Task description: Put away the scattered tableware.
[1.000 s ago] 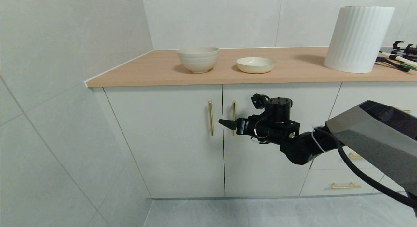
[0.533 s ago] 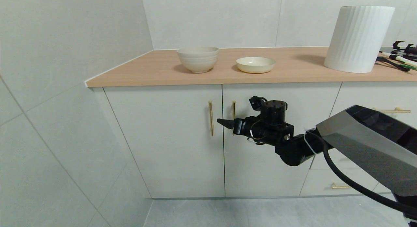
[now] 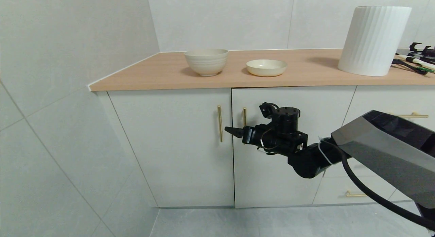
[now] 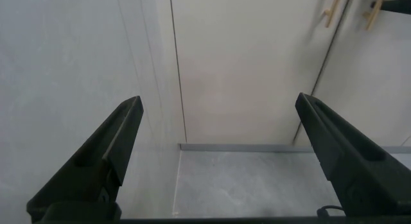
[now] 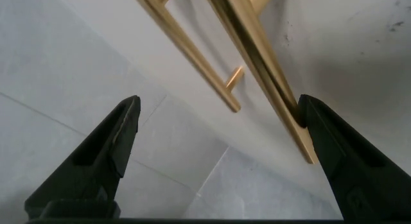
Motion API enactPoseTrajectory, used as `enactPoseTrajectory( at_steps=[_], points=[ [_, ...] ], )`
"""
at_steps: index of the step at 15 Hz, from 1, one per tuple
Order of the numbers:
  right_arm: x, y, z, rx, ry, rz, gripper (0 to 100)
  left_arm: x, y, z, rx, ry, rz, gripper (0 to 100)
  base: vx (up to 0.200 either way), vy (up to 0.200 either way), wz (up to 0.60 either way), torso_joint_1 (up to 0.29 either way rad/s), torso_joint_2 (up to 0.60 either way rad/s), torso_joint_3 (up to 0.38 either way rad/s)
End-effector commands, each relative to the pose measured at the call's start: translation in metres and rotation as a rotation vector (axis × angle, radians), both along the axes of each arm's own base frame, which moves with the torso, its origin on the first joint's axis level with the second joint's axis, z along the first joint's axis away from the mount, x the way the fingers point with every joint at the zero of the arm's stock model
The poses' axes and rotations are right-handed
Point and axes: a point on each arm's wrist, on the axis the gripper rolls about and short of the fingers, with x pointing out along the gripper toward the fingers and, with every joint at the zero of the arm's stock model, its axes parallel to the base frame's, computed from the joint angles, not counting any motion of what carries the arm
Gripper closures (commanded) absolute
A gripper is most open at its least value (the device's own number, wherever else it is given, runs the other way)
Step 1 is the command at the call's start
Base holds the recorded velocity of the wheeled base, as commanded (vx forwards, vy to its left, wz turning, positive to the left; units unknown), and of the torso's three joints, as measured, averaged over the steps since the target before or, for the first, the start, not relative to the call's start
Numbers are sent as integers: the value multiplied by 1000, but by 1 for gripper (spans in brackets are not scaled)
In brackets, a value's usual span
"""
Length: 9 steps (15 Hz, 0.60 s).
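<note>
Two pieces of tableware are sitting on the pale wood-grain countertop (image 3: 306, 77): a deep cream ribbed bowl (image 3: 206, 62) toward the wall corner and a shallow cream round dish (image 3: 266, 67) beside it, apart from each other and both upright. Both are looking like glazed ceramic, so I am judging them stiff, fairly light, slick to the touch and liable to chip if knocked. The bowl is offering the better hold: one finger inside and one outside the rim. The dish's low rim is leaving less to pinch and will want a shallower approach. Neither is being touched. The right gripper (image 3: 233, 130) is hanging below the counter at the right cabinet door's slim brass bar handle (image 3: 244, 114), its fingers spread with the bar running between them, close against one finger and not clamped. The left gripper (image 4: 218, 105) is hanging low with its fingers wide apart and nothing in them, facing the cabinet foot and the grey tiled floor (image 3: 272, 223). The left door's matching brass handle (image 3: 220, 123) is standing just beside. A tall white ribbed cylinder (image 3: 373, 39) is occupying the counter farther right, with dark-handled utensils (image 3: 413, 62) lying beyond it. Pale tiled walls (image 3: 51, 94) are closing in the corner.
</note>
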Motion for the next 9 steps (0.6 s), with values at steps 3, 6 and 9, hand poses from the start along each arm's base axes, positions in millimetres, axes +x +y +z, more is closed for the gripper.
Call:
enactPoseTrajectory(
  at_steps=[3, 6, 9],
  points=[
    [-29, -16, 13, 5, 9, 86, 0, 0, 0, 0, -1, 0, 1, 0, 0, 0, 0, 0, 0, 0],
    [-58, -33, 19, 24, 8, 222, 0, 0, 0, 0, -1, 0, 1, 0, 0, 0, 0, 0, 0, 0],
    [-84, -46, 20, 4, 51, 233, 0, 0, 0, 0, -1, 0, 1, 0, 0, 0, 0, 0, 0, 0]
  ],
)
